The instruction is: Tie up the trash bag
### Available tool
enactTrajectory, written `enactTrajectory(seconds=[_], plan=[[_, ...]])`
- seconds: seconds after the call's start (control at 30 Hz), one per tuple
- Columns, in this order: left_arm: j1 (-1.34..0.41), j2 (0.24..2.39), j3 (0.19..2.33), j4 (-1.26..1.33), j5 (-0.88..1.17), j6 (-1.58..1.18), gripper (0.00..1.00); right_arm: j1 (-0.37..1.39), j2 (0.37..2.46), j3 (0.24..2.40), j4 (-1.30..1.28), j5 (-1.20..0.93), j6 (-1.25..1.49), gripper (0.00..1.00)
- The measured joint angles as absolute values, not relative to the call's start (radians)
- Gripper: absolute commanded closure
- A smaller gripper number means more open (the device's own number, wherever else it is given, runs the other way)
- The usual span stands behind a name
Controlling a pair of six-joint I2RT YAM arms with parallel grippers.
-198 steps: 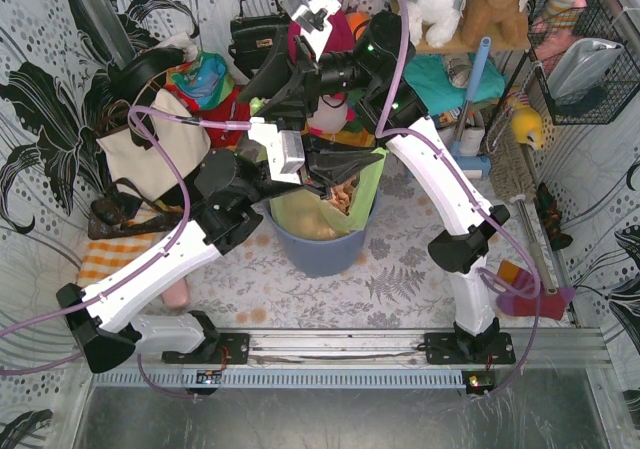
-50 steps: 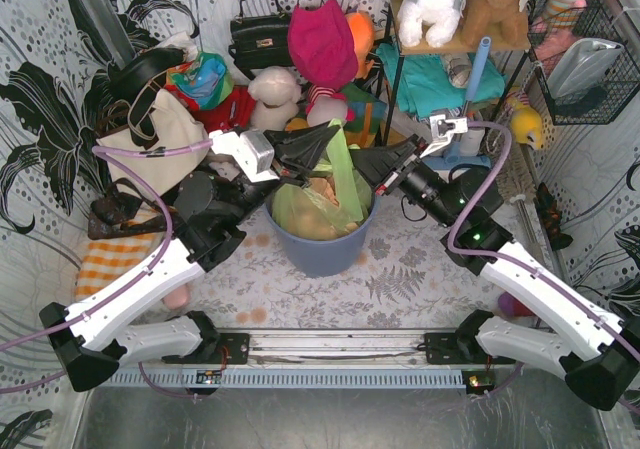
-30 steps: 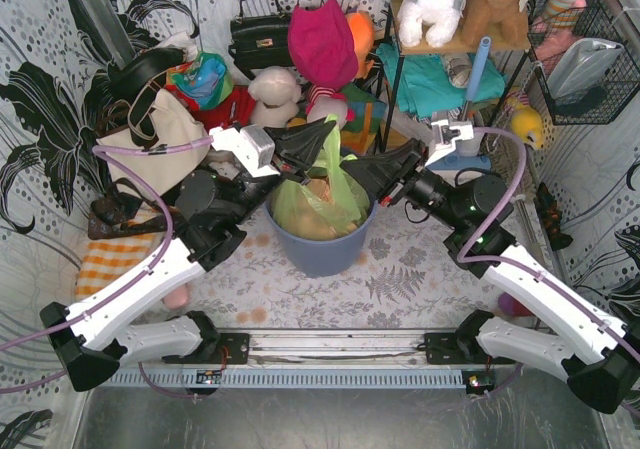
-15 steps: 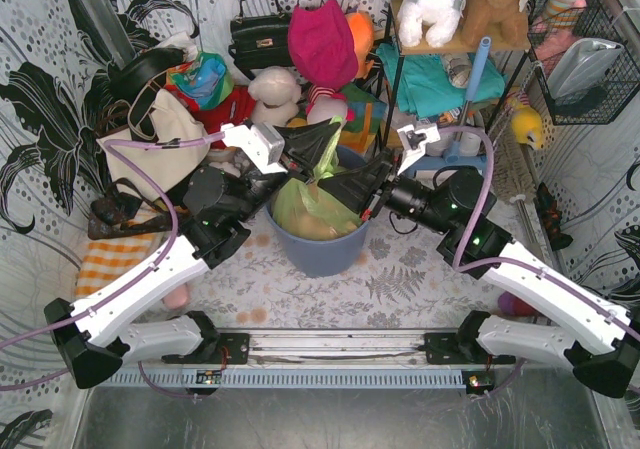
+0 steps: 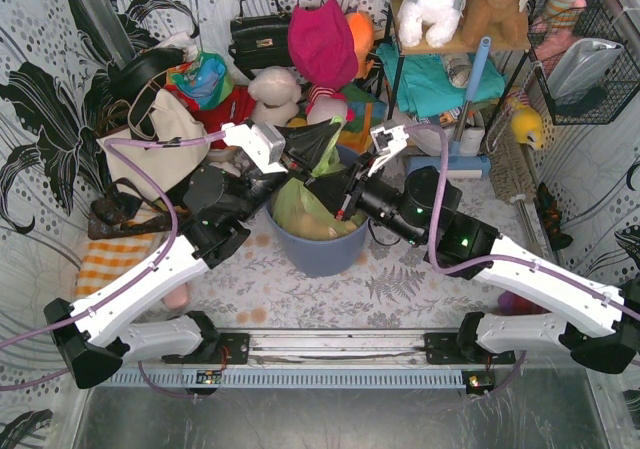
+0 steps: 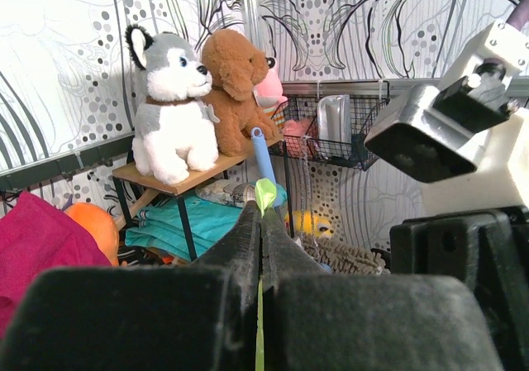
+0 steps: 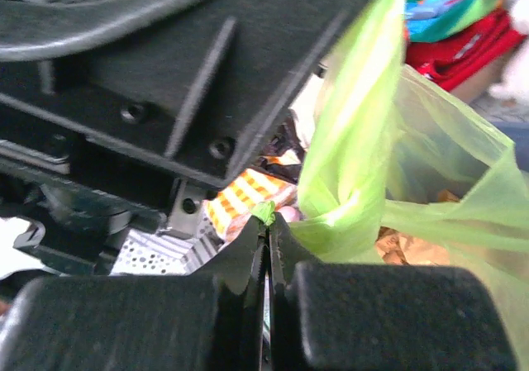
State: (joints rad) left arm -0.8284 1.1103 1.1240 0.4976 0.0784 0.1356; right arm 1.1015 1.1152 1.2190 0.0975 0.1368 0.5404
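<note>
**A:** Two sets of jaws, both clenched. On what?

**B:** Both are on the trash bag (image 5: 298, 209). At the centre of the overhead view the left jaws pinch a twisted strip of its thin light-green film. In the left wrist view a small green tip pokes out above the pressed-together fingers (image 6: 244, 239).

**A:** And the right jaws?

**B:** They are just below the left jaws, over the bin's mouth, nipping another green wisp. The right wrist view shows it squeezed at their very tip. A taut band of film rises beside it to the top of the frame.

**A:** Where does the bag itself sit?

**B:** It sits inside the round, smooth blue-grey plastic bin (image 5: 318, 254), which stands on the fern-patterned bench (image 5: 400, 279). The film is translucent and creased, and its upper part is drawn into a narrow peak between the two arms. Crumpled brown paper (image 7: 401, 243) shows through it.

**A:** Anything behind?

**B:** At the upper left of the left wrist view, a fluffy grey-and-white husky toy (image 6: 169, 111) and a curly brown plush (image 6: 235, 73) sit on a flat wooden shelf (image 6: 194, 168).
</note>
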Motion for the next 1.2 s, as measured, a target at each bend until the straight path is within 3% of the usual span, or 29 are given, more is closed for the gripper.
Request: enactTrajectory(seconds=[0.57,0.97,1.2], plan=[[-0.828,1.108,1.144,0.420,0.128,0.136,1.00,1.209,1.218,1.238,0.083,0.580,0.583,1.00],[-0.828,1.102,1.144,0.389,0.150,0.136,1.00,1.322,1.320,1.173,0.371,0.929,0.578,1.00],[-0.828,1.090,1.144,0.388,0.164,0.135,1.00,1.325,1.399,1.159,0.607,1.078,0.443,1.00]])
